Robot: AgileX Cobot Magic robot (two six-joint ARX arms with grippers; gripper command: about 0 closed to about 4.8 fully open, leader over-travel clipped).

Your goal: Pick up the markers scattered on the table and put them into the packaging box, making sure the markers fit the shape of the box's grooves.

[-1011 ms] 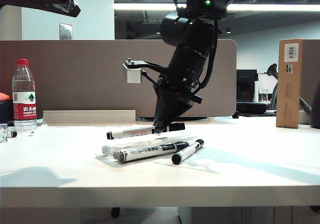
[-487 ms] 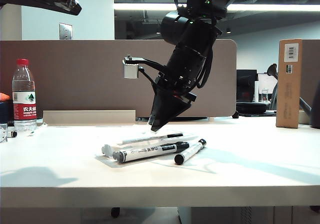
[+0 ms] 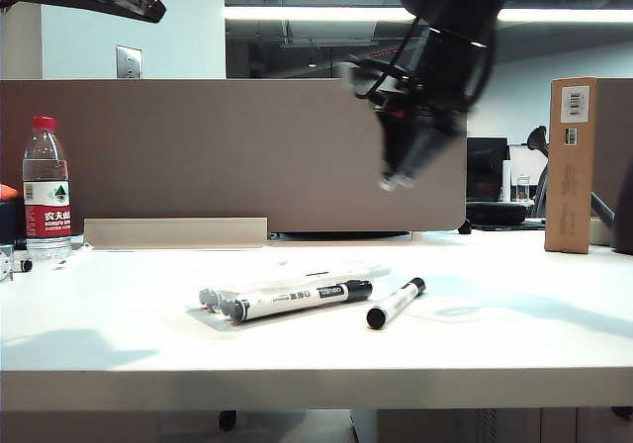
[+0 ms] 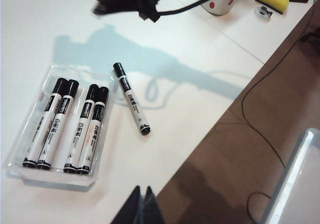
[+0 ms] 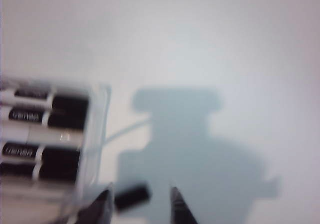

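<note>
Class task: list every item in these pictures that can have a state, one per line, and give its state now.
Clear tray: flat on the table, holding four markers.
Four markers: lying side by side in the tray, capped.
Fifth marker: loose on the table beside the tray, capped.
Water bottle: upright, red cap on.
Right gripper: raised above the table, jaws open, empty.
Left gripper: jaws shut, empty.

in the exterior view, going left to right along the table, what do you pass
water bottle → packaging box with markers in it → loose marker lying on the table → right hand raised in the air, holding nothing → brown carton
</note>
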